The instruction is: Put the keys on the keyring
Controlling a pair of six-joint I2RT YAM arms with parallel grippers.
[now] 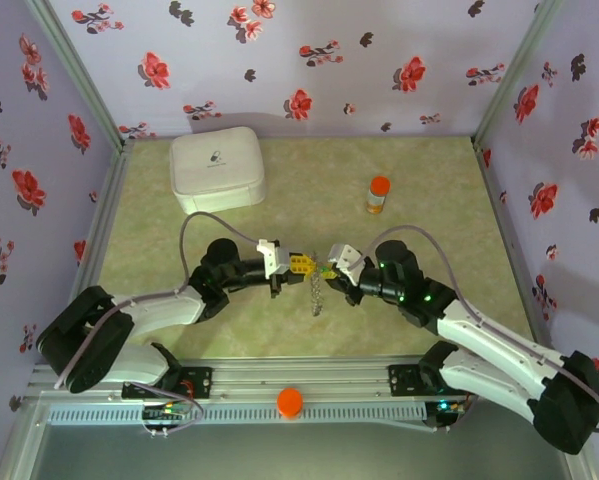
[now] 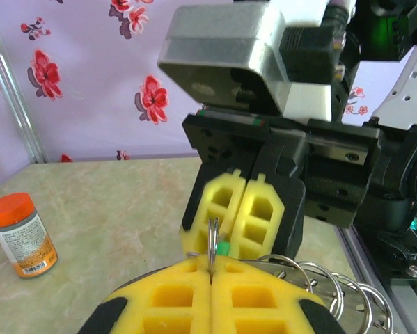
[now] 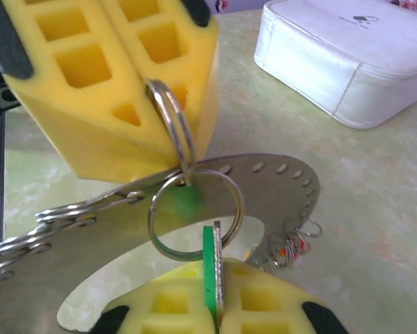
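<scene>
1. Your right gripper (image 3: 215, 296) is clamping tight on the flat green-headed metal key (image 3: 209, 254).
2. The large thin grey metal keyring (image 3: 278, 184) is hanging just beyond, between both grippers.
3. Your left gripper (image 3: 128, 49) is pinching the keyring's small steel split loop (image 3: 172, 118).
4. You are risking the key twisting free if either arm pulls sideways.

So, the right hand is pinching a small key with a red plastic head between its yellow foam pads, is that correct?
Not quite: the head is green, not red. The right wrist view shows the right hand pinching the small green-headed key between its yellow foam pads.
</scene>
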